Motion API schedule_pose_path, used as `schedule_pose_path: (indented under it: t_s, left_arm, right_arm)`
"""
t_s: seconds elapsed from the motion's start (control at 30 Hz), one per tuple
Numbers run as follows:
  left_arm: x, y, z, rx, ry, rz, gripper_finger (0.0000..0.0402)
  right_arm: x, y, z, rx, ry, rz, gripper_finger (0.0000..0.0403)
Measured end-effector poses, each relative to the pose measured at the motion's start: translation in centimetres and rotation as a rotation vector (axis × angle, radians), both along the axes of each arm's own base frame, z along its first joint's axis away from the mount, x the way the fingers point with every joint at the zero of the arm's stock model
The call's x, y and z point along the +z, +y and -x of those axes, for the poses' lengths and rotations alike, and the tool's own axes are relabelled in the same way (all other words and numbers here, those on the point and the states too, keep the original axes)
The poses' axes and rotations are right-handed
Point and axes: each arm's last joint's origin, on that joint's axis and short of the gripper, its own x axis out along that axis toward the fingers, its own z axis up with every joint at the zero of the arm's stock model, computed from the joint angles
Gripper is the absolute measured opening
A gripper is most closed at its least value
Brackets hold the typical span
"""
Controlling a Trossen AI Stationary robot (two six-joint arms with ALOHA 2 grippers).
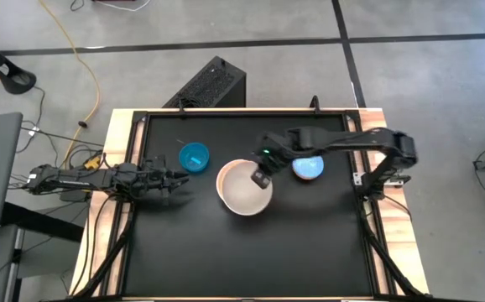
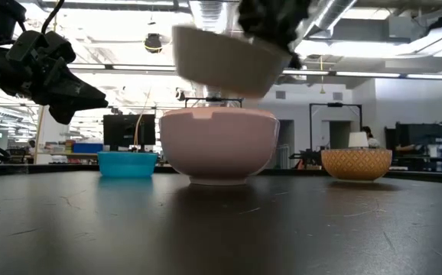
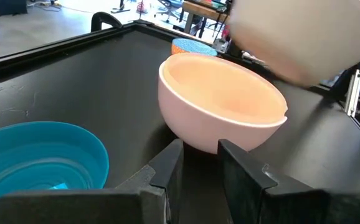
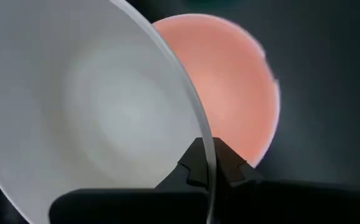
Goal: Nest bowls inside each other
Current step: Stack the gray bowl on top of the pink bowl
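My right gripper is shut on a large white bowl, which hangs in the air right over a large pink bowl. The pink bowl stands on its base near the table's middle. A small teal bowl stands to its left. A small light-blue bowl with a reddish outside stands to its right. My left gripper waits at the table's left, open by a narrow gap, near the teal bowl and touching nothing. My right gripper holds the white bowl by its rim, on the side toward the table's right. One finger is inside the bowl and one outside. The fingers slant down from the right. The bowl is lifted clear, mouth up and slightly tilted, above the pink bowl.
The black table top has free room toward its near edge. A raised black border runs along its far side. A dark box stands on the floor behind the table.
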Motion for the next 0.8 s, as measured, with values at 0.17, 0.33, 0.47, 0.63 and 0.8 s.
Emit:
schedule_pose_path:
  t_s: [0.17, 0.33, 0.47, 0.63, 0.8]
  left_arm:
    - [0.0, 0.0, 0.0, -0.004, -0.001, 0.005, 0.0088]
    - [0.0, 0.0, 0.0, -0.006, -0.001, 0.008, 0.0088]
    - [0.0, 0.0, 0.0, -0.006, -0.001, 0.008, 0.0088]
    - [0.0, 0.0, 0.0, -0.007, 0.001, 0.0, 0.0088]
    - [0.0, 0.0, 0.0, -0.008, 0.001, -0.002, 0.0088]
  right_arm:
    - [-1.9, -2.7, -3.3, 0.042, 0.04, 0.015, 0.0007]
    - [-3.3, -4.9, -5.0, 0.059, 0.065, -0.016, 0.0007]
    - [-3.4, -5.6, -4.8, 0.051, 0.088, -0.022, 0.0007]
    - [-3.1, -5.7, -4.1, 0.044, 0.125, -0.031, 0.0007]
    - [-3.5, -5.6, -4.2, 0.045, 0.152, -0.035, 0.0007]
